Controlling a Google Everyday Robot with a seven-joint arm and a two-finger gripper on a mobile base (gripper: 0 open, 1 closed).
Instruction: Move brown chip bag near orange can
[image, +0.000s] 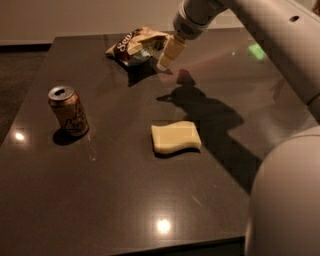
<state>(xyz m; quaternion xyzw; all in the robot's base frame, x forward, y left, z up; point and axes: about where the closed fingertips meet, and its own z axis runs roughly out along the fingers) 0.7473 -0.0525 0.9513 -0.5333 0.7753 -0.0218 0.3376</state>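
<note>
The brown chip bag (136, 44) lies crumpled at the far edge of the dark table (115, 200), white lettering up. The orange can (69, 111) stands upright at the left side of the table, well apart from the bag. My gripper (168, 54) hangs from the arm that reaches in from the upper right. Its pale fingers point down and to the left, just to the right of the bag and well above the table top. It holds nothing that I can see.
A pale yellow wavy-edged sponge (175, 136) lies near the table's middle, between can and arm. The arm's white body (285, 200) fills the lower right. The arm's shadow falls across the table's right half.
</note>
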